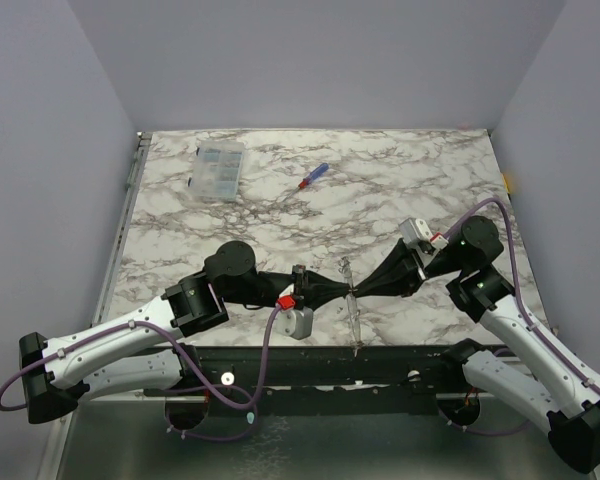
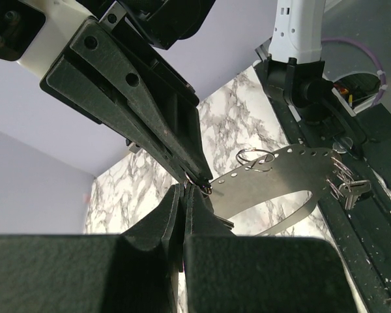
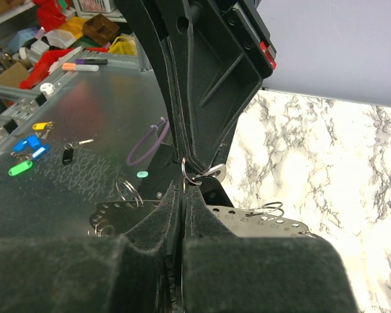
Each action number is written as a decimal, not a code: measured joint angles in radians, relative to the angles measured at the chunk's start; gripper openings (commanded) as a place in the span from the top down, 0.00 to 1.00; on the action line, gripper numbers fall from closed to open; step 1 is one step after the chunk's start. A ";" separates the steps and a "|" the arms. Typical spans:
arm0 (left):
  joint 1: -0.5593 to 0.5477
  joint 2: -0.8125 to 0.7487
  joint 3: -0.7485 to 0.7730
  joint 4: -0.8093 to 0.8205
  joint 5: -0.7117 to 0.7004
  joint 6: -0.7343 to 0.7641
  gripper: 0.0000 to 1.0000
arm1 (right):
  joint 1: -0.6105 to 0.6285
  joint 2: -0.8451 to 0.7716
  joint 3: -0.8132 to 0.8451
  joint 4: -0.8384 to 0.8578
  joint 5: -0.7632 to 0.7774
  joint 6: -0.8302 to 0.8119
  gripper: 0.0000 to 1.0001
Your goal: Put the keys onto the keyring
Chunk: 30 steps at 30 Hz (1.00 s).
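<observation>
My left gripper (image 1: pixel 345 292) and right gripper (image 1: pixel 359 292) meet tip to tip near the table's front edge, both shut. The keyring (image 1: pixel 355 320) is a pale grey strip with numbered holes. It curves in a loop just beyond the tips in the left wrist view (image 2: pixel 274 176) and the right wrist view (image 3: pixel 267 222). My right gripper (image 3: pixel 184 188) pinches a small split ring (image 3: pixel 189 171) partway along the strip. My left gripper (image 2: pixel 184 190) grips a key whose pale metal part (image 3: pixel 213 172) hangs on that ring. Another key (image 2: pixel 350 190) hangs from the strip's far end.
A clear compartment box (image 1: pixel 218 170) and a red-and-blue screwdriver (image 1: pixel 313 176) lie at the back of the marble table (image 1: pixel 430 180). The black rail (image 1: pixel 360 352) along the front edge is just below the grippers. Further split rings (image 2: pixel 255 156) sit in the strip's holes.
</observation>
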 measured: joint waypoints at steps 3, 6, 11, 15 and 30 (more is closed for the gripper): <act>0.000 -0.002 0.000 0.000 0.000 -0.005 1.00 | 0.000 0.000 0.000 0.000 0.000 0.000 0.99; 0.000 -0.005 -0.001 0.000 0.000 -0.008 1.00 | 0.000 0.000 0.000 0.000 0.000 0.000 0.99; 0.000 -0.015 -0.009 0.005 -0.001 -0.011 1.00 | 0.000 0.000 0.000 0.000 0.000 0.000 0.99; 0.000 -0.023 -0.014 0.008 0.000 -0.015 1.00 | 0.000 -0.001 0.000 0.000 0.006 0.000 1.00; 0.000 -0.022 -0.019 0.017 -0.036 -0.004 1.00 | -0.001 0.010 0.013 -0.001 0.006 0.001 0.99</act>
